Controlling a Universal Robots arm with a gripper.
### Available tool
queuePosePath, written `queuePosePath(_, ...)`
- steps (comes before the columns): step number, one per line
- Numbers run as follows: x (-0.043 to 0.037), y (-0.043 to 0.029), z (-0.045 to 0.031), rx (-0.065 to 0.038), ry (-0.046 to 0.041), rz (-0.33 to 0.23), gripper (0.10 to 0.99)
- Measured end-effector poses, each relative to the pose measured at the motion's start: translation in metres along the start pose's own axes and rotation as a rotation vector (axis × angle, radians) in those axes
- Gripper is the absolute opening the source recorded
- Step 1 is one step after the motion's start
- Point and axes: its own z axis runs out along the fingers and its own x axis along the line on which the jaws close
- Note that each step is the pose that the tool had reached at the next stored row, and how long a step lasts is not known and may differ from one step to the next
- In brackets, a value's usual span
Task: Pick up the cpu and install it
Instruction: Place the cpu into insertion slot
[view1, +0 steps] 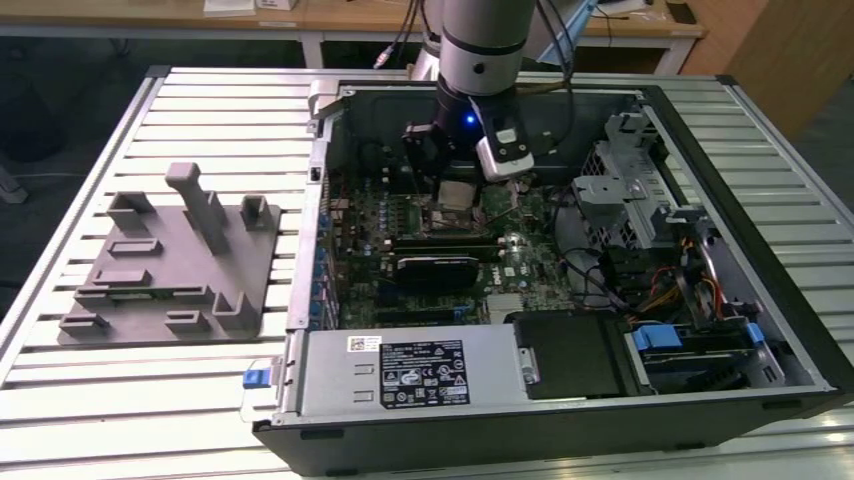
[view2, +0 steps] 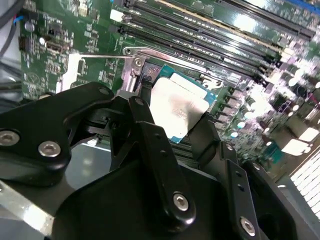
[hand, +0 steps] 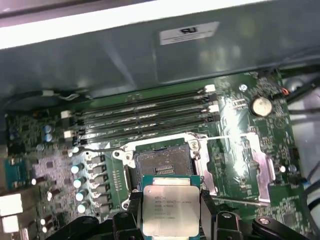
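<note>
- Fingers (hand: 206, 212) are pinching the cpu (hand: 170, 210) by two opposite edges, one black pad on each side, so the gripper (hand: 170, 220) is clamping it firmly.
- From where I'm standing, the chip is hanging metal face up just over the open socket (hand: 162, 162). It looks apart from the socket, with the retaining frame (hand: 257, 160) swung aside.
- My worry is that it goes down skewed or off-centre. A corner would then be pressing on the socket contacts and bending them.
- That hold is gripping thin edges only, so any slip would be dropping the chip onto the motherboard (view1: 521, 260).
- Pads reaching past the chip could be catching the lever wire (hand: 220, 136) or brushing the memory slots (hand: 145, 117) close by.
- Everything is sitting inside a computer case (view1: 787, 330) lying open on a slatted metal table (view1: 80, 400).
- A grey fixture (view1: 174, 260) is standing on the slats near the case, towards the exterior view's left.
- Wooden desks (view1: 347, 15) are lining the back of the room.
</note>
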Motion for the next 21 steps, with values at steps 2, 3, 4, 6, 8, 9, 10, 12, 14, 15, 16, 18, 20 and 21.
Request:
queuePosePath(2, 0.0, 0.0, 0.0001, 0.0, -0.0017, 0.036, 0.545)
queuePosePath(3, 0.0, 0.0, 0.0001, 0.0, -0.0025, 0.053, 0.545)
queuePosePath(4, 0.0, 0.0, 0.0001, 0.0, -0.0034, 0.071, 0.545)
queuePosePath(6, 0.0, 0.0, 0.0002, 0.0, -0.0051, 0.105, 0.545)
queuePosePath(8, 0.0, 0.0, 0.0002, -0.001, -0.0068, 0.139, 0.545)
queuePosePath(9, 0.0, 0.0, 0.0003, -0.001, -0.0077, 0.157, 0.545)
queuePosePath(10, 0.0, 0.0, 0.0003, -0.001, -0.0086, 0.175, 0.545)
queuePosePath(12, 0.0, 0.0, 0.0004, -0.001, -0.0103, 0.209, 0.545)
queuePosePath(14, 0.0, 0.0, 0.0005, -0.001, -0.012, 0.243, 0.545)
queuePosePath(15, 0.0, 0.0, 0.0005, -0.001, -0.0129, 0.26, 0.545)
queuePosePath(16, 0.0, 0.0, 0.0005, -0.001, -0.0138, 0.277, 0.545)
queuePosePath(18, 0.0, 0.0, 0.0006, 0.0, -0.0155, 0.312, 0.545)
queuePosePath(20, 0.0, 0.0, 0.0007, 0.0, -0.0173, 0.345, 0.545)
queuePosePath(21, 0.0, 0.0, 0.0007, 0.0, -0.0182, 0.363, 0.545)
